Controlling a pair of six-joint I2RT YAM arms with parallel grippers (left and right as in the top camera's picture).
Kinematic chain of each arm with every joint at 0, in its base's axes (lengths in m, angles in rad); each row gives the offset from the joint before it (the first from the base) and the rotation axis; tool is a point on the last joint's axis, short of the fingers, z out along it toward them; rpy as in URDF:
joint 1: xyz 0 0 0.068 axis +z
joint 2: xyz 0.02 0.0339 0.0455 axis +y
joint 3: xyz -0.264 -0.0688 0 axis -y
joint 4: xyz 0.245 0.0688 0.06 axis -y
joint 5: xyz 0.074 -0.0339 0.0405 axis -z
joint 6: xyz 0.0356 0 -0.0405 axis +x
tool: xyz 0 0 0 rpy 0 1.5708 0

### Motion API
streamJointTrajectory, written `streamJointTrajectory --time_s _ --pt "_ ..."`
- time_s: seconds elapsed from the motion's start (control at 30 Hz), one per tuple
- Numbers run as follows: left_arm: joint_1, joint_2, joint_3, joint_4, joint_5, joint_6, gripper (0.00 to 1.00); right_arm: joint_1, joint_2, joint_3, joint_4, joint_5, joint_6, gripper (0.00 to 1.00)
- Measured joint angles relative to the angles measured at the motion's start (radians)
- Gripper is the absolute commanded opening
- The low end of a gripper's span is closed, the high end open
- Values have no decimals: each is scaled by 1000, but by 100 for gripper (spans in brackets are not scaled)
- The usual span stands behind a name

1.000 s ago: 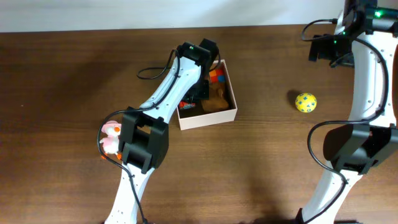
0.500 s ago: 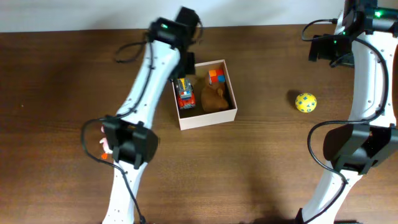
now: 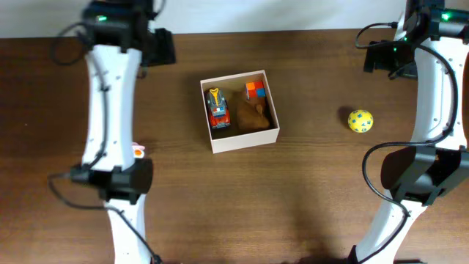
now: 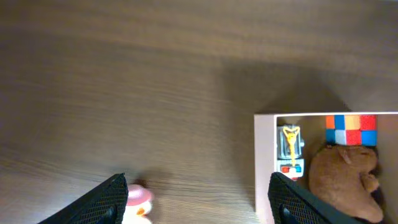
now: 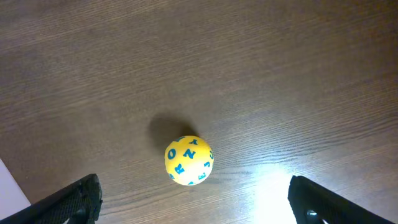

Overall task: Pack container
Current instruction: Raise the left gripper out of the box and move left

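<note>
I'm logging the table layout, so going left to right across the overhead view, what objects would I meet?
Small pink toy → square white-walled cardboard container → yellow ball with blue letters.

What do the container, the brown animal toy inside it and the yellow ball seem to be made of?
Container: likely thin cardboard, matte; white walls with a tan, papery inside.
Brown animal toy: probably plush fabric; its surface looks fuzzy and soft-edged.
Yellow ball: smooth with printed blue letters, little shine; plastic, rubber or foam, I cannot tell which.
</note>
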Motion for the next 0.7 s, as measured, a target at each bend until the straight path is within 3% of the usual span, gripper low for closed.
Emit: streamJointTrajectory --time_s 0.33,0.7 --pt "14 -237 -10 0 -107 107 78 0 0 0 0 0 0 99" --pt "95 -301 -490 4 -176 98 82 0 0 0 0 0 1 99"
